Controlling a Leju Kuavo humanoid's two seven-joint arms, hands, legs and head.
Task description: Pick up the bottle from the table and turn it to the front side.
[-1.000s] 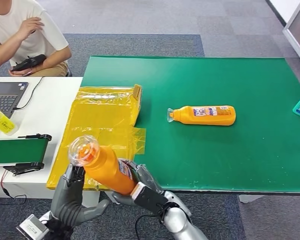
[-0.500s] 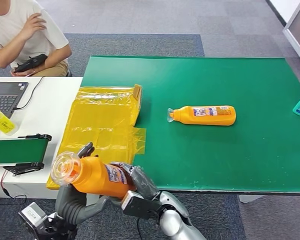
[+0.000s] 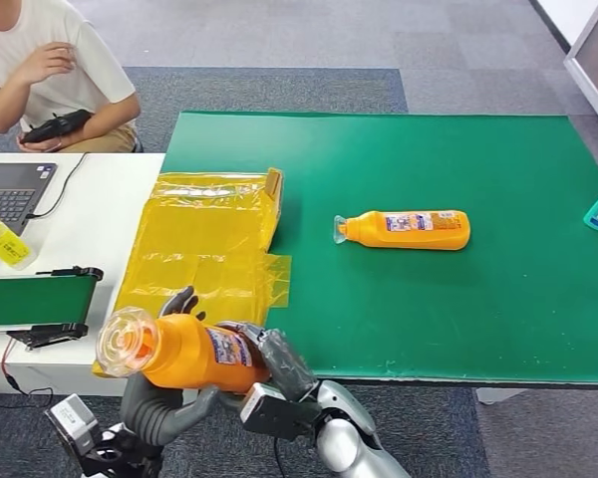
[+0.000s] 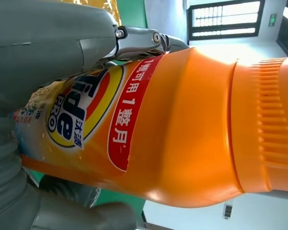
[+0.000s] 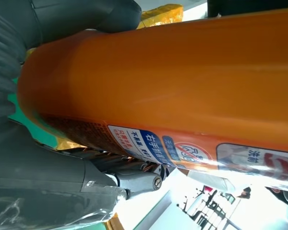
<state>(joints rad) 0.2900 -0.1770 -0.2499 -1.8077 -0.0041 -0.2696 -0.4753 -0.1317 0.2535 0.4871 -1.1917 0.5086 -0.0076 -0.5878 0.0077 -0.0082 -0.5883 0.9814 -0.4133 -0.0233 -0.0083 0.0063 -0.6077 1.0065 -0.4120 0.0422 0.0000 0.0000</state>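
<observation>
Bottle held off the worktop in both hands

Bottle (image 3: 183, 351) lies sideways in the air just off the green worktop (image 3: 447, 309); right hand (image 3: 277, 360) fingers wrap its base, left hand (image 3: 164, 398) fingers cradle the neck end, seemingly so it can be rolled label-forward.

Two orange bottles: one (image 3: 186, 350) between the fingers (cap outward), another (image 3: 406, 229) well beyond them; one laptop (image 3: 10, 189).

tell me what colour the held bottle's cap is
Clear, see-through plastic cap on the orange bottle; the head view shows it best.
</observation>
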